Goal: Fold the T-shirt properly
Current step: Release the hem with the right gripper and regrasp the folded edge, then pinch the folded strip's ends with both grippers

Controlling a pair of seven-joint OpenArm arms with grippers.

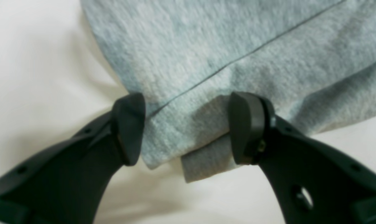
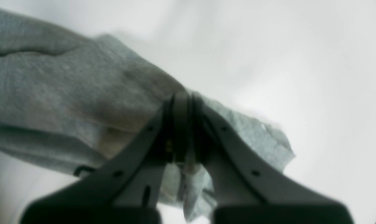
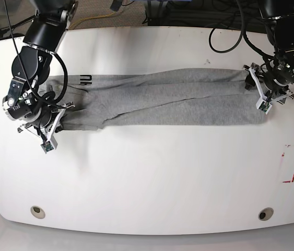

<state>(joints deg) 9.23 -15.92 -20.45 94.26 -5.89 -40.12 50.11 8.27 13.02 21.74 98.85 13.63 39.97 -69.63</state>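
Base view: T-shirt (image 3: 167, 99) lies lengthwise near the table's (image 3: 147, 183) far edge; my right gripper (image 2: 181, 130) pinches it, left gripper (image 1: 186, 127) gapes around a corner.

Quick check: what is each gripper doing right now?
Left gripper: open, jaws astride a corner of the T-shirt, not clamped.
Right gripper: shut on the T-shirt.

You see a white, round-cornered table (image 3: 152, 183) with black cables (image 3: 225, 36) trailing over its far edge.
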